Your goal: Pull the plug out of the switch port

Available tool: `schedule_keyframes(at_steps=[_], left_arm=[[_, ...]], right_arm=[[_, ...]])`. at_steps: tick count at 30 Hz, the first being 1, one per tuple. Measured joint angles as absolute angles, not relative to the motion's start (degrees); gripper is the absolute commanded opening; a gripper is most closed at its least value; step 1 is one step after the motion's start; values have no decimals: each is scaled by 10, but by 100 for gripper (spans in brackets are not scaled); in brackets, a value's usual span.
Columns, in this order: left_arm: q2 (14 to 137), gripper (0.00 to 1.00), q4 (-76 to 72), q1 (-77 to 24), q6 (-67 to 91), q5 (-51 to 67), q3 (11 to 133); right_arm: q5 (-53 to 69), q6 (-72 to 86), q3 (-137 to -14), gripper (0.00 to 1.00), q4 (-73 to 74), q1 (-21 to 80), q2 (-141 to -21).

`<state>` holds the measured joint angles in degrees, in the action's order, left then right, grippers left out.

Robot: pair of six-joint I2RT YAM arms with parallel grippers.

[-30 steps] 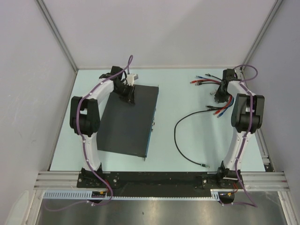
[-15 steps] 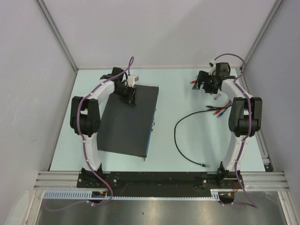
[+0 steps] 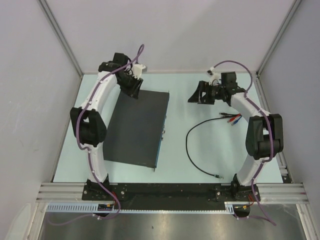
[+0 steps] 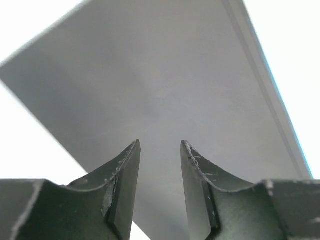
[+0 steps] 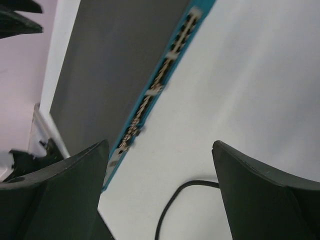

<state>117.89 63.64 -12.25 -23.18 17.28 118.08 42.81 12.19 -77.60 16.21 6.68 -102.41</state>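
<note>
The switch (image 3: 135, 130) is a flat black box lying left of centre, with its blue socket face (image 3: 161, 137) turned right. My left gripper (image 3: 134, 90) hangs over the switch's far edge. In the left wrist view it (image 4: 160, 145) is open above the black top (image 4: 165, 85) with nothing between its fingers. My right gripper (image 3: 196, 95) is open at the back centre-right, off the switch. Its wrist view shows the jaws (image 5: 160, 145) wide apart, with the socket face (image 5: 160, 85) beyond. Whether a plug sits in any socket I cannot tell.
A loose black cable (image 3: 189, 145) curves over the table right of the switch and passes below the right fingers (image 5: 170, 210). Its end (image 3: 218, 176) lies near the right arm's base. Coloured cables (image 3: 232, 118) lie at the right. Walls close in the sides and back.
The right arm swung left from the back right corner and its gripper opened wide. The left gripper drew back toward the switch's far edge and opened further.
</note>
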Motion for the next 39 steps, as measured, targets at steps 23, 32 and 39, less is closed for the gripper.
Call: schedule_keyframes(at_steps=[23, 32, 39], left_arm=[[1121, 3, 538, -121, -161, 360, 818], [1103, 5, 525, -121, -162, 317, 813], [1103, 6, 521, -121, -165, 309, 808]], right_arm=[[622, -37, -757, 94, 182, 189, -1162], [651, -138, -788, 93, 215, 240, -1227], [661, -135, -855, 93, 207, 274, -1274]])
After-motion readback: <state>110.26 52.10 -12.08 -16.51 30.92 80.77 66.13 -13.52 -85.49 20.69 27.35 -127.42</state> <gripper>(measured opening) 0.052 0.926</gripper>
